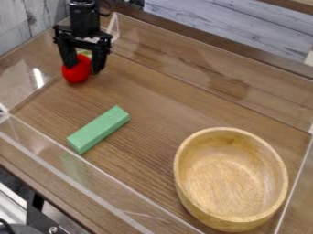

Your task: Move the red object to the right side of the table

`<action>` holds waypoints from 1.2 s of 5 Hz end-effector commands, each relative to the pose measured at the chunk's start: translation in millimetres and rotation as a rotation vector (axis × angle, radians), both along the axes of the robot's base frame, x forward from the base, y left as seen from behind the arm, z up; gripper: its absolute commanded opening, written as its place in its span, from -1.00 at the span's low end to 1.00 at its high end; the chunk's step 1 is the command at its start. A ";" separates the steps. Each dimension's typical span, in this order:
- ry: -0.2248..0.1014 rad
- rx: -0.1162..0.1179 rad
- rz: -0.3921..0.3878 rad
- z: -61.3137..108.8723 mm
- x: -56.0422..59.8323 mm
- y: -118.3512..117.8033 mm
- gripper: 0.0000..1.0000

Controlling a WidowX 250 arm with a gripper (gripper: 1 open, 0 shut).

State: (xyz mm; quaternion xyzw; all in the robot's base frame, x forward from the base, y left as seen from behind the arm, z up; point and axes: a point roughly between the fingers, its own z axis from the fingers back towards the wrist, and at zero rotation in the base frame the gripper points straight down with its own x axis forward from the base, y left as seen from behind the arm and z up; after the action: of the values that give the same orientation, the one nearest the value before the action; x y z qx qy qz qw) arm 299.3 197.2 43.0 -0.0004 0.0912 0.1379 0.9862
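- We see the gripper (82,56) at the far left of the table (166,101), its fingers apart, reaching down at the red toy (77,70).
- The toy sits on the wood near the left wall, well apart from the green block (98,129) and the bowl (230,177).
- We cannot tell whether either finger touches it (the dark fingers overlap its upper part), and we see no grip on it.
- If we close with the toy off centre, one finger may meet it first and push it away, perhaps towards the clear wall (24,83).
- Its skin looks rounded, so a pinch too high or too near the edge could let it squirt out or roll.
- With the wall so near, a sideways correction could bring a finger against the acrylic.
- On the way right, carrying it too low could catch the block or the bowl's rim, if our path swings towards the near side.
- As for its pointing, the toy's long axis seems to run roughly from the far edge towards the near one, about up and down the view.
- Its narrower end seems to face the near side, but the far end is partly hidden (we would not swear to it).
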 end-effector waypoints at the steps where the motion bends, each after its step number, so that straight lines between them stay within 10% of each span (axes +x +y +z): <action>1: -0.053 0.030 0.005 25.6 11.9 7.2 1.00; 3: -0.039 0.020 0.017 11.1 24.5 -0.4 1.00; 4: -0.028 0.017 0.017 2.8 23.0 -0.9 -1.00; 6: -0.085 -0.053 0.103 46.2 25.2 -12.7 -1.00</action>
State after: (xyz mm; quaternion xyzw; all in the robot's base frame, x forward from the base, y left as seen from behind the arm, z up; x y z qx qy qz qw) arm 317.0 177.3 52.1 -0.0551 0.1046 0.1803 0.9765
